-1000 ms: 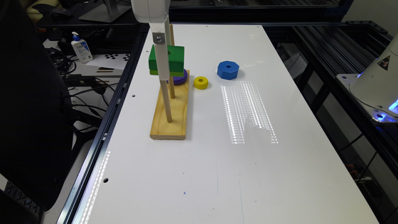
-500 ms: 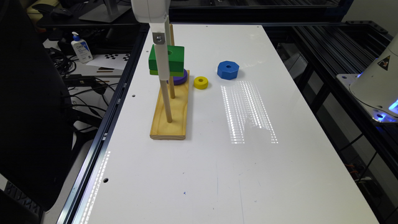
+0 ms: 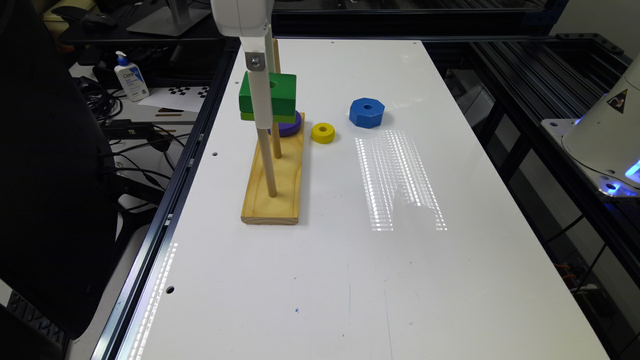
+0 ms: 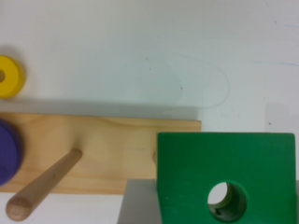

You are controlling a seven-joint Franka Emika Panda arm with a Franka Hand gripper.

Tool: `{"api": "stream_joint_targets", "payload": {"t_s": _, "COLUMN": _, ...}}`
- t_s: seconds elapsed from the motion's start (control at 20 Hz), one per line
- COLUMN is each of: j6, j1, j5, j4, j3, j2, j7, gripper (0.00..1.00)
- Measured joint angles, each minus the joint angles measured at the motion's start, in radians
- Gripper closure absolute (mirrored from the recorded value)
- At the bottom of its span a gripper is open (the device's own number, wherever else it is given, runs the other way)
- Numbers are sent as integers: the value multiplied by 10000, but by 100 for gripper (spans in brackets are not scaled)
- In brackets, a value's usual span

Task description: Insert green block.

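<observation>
Table [image 3: 450,280]: white, with a bright strip of glare on it.
Base [image 3: 272,200]: wooden board I see carrying upright pegs [image 3: 267,165].
Green block [image 3: 280,95]: held in the air above the base, over its near end, level.
End effector [image 3: 260,95]: clamped on the green block.
Nearby: yellow ring [image 3: 323,133] and blue block [image 3: 366,112] lie beside the base.

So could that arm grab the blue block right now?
Probably not straight away. The blue block lies in the open on the table, nothing over it, but the gripper is holding the green block up by the pegs. It would likely have to let that go first.
</observation>
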Motion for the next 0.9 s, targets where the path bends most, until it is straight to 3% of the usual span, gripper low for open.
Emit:
{"api": "stream_joint_targets", "payload": {"t_s": 0.55, "j6": 0, "j1": -166, "j5": -64, "j4": -6, "j3": -24, "j2": 1, "j7": -21, "gripper": 100}}
{"api": "stream_joint_targets", "payload": {"t_s": 0.9, "j6": 0, "j1": -181, "j5": -80, "j4": -7, "j3": -26, "j2": 1, "j7": -22, "gripper": 100}}
